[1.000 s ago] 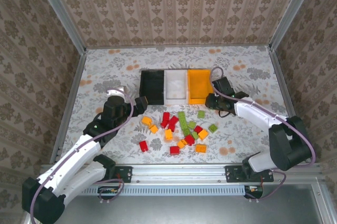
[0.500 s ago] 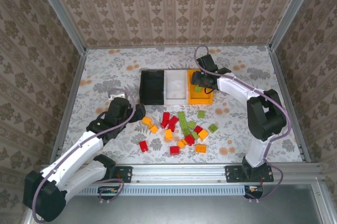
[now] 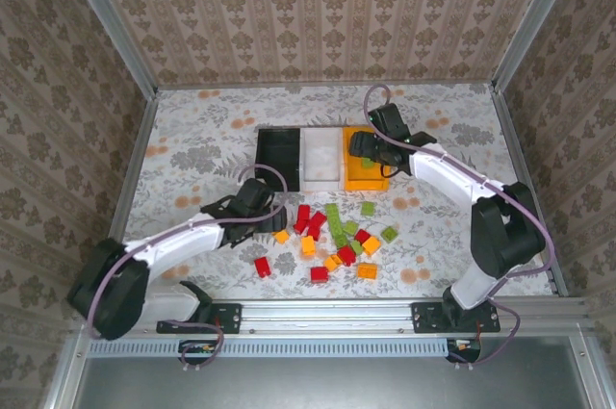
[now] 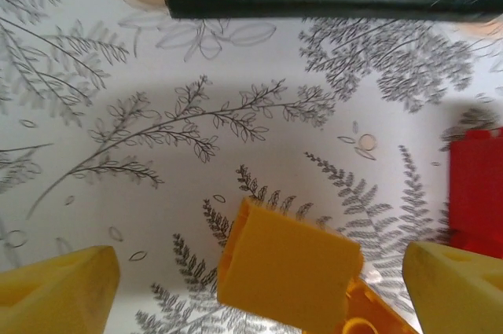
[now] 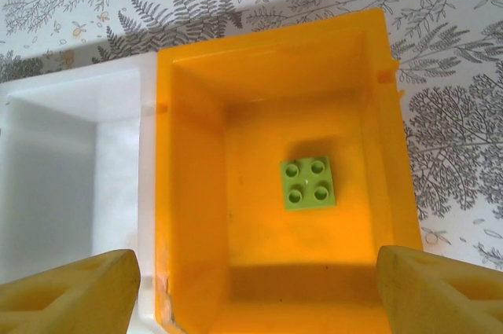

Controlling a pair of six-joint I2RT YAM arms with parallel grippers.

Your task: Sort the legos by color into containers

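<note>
Left gripper [image 4: 258, 291] spread wide astride an orange brick [image 4: 287, 271]; right gripper [image 5: 251, 302] gaping, empty, above the orange bin [image 5: 189, 192].
The orange brick lies tilted, smooth face showing, long axis unclear; a second ago this claw stood farther left. A square green brick [image 5: 309, 182] rests studs-up on the bin floor.

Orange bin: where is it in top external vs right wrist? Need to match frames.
Top external: orange bin is at the right end of the bin row, just right of frame centre.
Right wrist: orange bin is at frame centre, seen from above, with one green lego inside.
Shared landmark: white bin, against its left side in both.
</note>
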